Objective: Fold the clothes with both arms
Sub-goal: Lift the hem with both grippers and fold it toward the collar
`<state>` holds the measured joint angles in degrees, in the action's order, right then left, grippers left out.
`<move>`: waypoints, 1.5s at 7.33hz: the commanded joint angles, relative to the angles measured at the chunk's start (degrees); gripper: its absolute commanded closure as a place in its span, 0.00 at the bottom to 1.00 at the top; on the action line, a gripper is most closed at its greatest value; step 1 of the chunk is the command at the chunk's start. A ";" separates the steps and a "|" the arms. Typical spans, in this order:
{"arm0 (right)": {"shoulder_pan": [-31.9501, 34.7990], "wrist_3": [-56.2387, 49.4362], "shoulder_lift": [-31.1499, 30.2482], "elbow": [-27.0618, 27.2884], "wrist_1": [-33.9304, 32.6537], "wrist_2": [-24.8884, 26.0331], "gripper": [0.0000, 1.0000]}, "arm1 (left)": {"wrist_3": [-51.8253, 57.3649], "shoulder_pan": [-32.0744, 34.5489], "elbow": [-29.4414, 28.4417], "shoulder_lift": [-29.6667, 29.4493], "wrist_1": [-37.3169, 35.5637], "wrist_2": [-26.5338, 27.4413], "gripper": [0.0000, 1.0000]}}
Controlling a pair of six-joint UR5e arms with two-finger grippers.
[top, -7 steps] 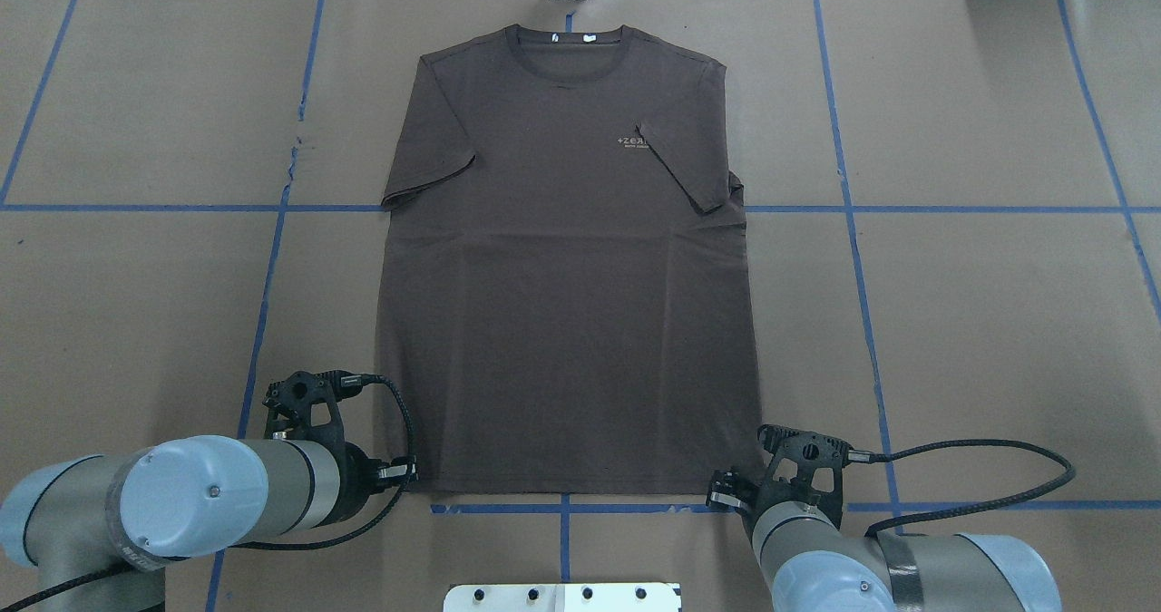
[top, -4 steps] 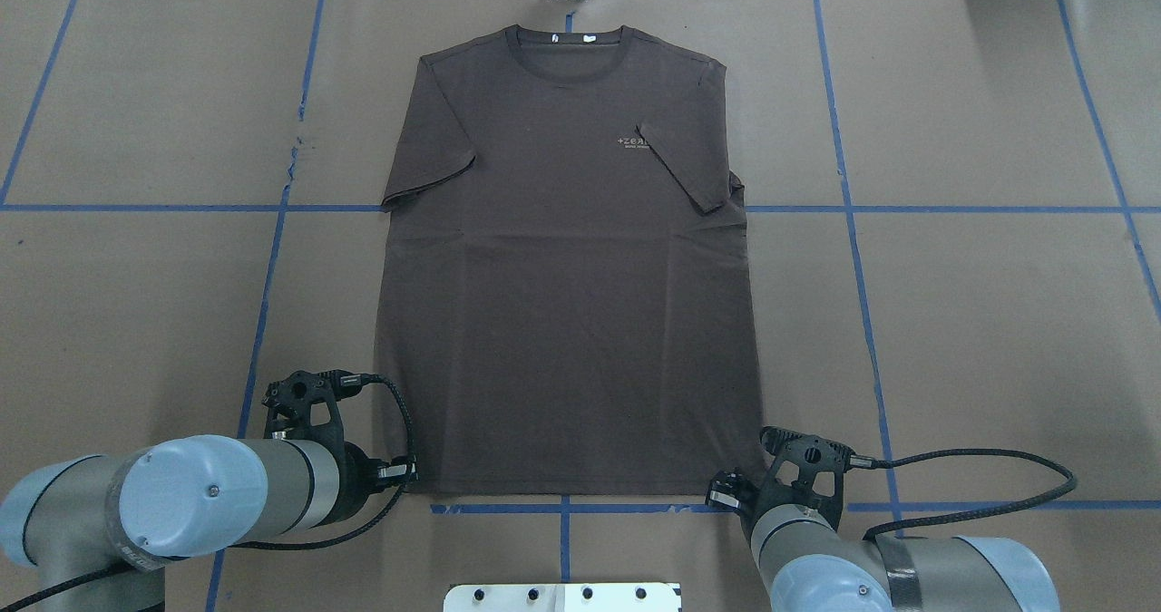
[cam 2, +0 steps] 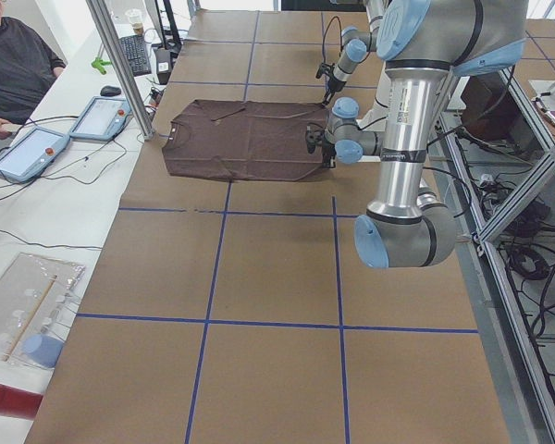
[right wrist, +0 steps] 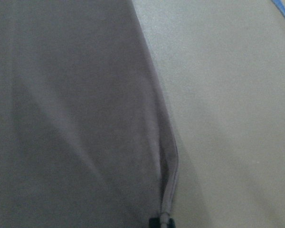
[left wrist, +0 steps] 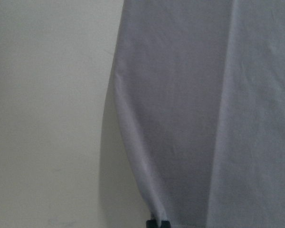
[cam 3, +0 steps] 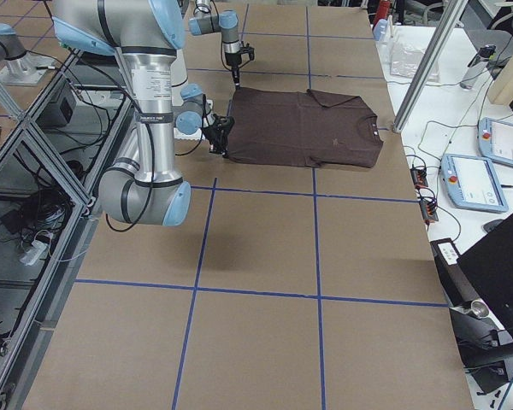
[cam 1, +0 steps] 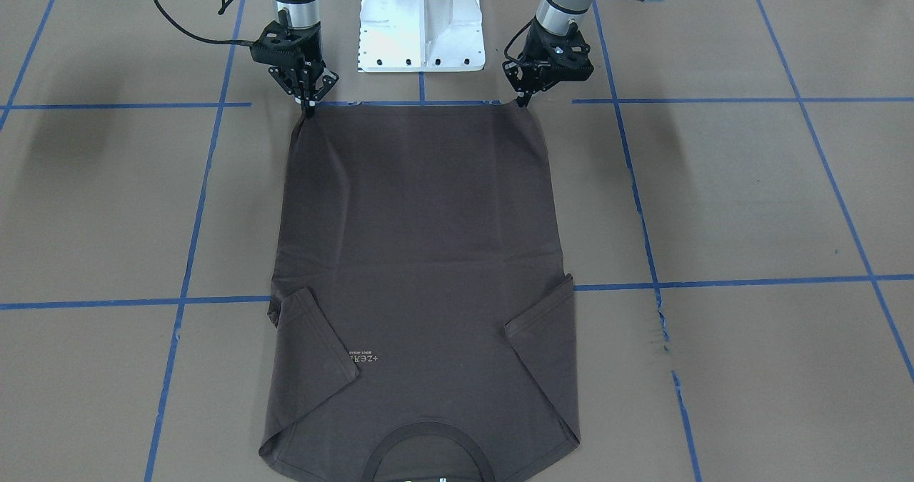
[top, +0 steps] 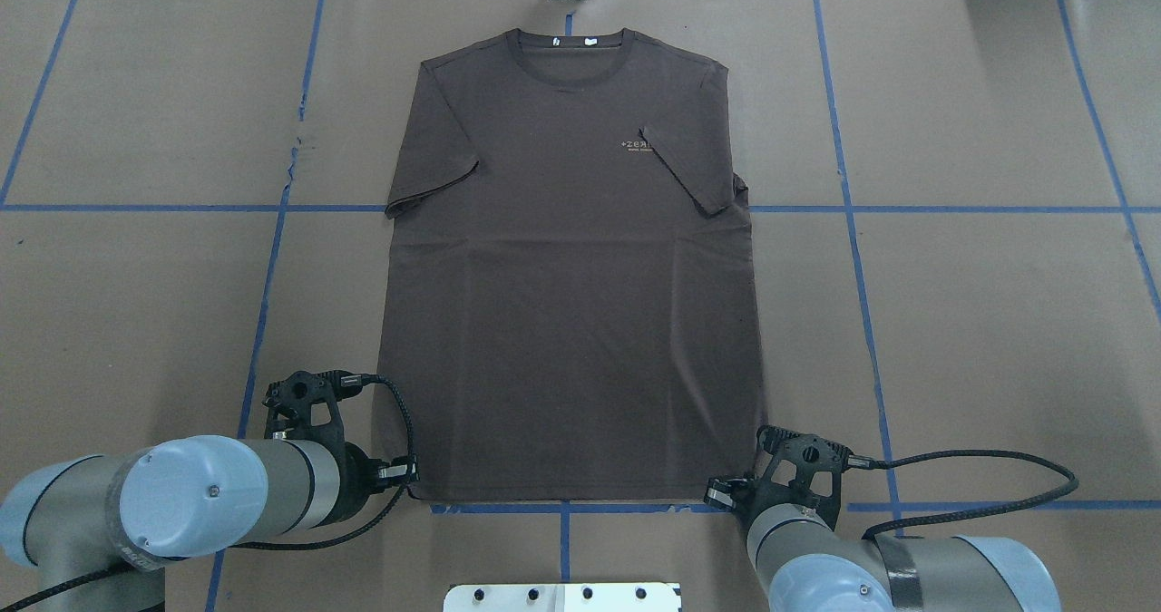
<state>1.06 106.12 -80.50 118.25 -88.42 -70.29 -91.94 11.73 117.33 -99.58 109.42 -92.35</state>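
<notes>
T-shirt (top: pixel 571 276) between fingertips (left wrist: pixel 152 224), wrist views.

Brown paper-covered table (top: pixel 998 340) gridded with blue tape lines (top: pixel 998 208); dark T-shirt (top: pixel 571 322) lies spread, collar toward far edge.

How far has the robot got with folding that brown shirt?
Early on. Done: the T-shirt lies flat with both sleeves folded in over its body. In hand: the left gripper and right gripper each pinch a corner of the hem. Left: it has not yet been carried toward the collar.
</notes>
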 commanded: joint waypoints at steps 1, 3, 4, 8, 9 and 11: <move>0.17 -0.12 -0.01 2.14 0.00 -0.19 1.00 | 0.09 0.14 0.52 -0.17 -0.09 -0.03 1.00; 1.48 -0.39 -0.45 7.40 -0.53 -0.46 1.00 | 0.53 0.40 7.43 -0.17 -6.62 -0.20 1.00; 1.23 -0.39 -0.10 12.13 -5.14 -0.81 1.00 | 0.53 0.40 14.52 -0.35 -13.99 -0.90 1.00; -2.20 0.23 5.14 34.92 -28.26 -6.77 1.00 | 0.00 2.58 33.64 -0.53 -31.09 -7.82 1.00; -2.20 0.05 8.40 34.42 -32.57 -6.79 1.00 | 0.79 3.12 32.79 -2.18 -31.55 -8.54 1.00; 3.99 -1.87 13.16 26.99 -33.14 -7.22 1.00 | 10.40 8.87 23.43 -9.80 -31.64 -8.46 1.00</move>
<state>1.15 105.51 -70.13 149.27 -120.87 -77.14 -87.25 16.51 145.88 -104.88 78.07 -100.60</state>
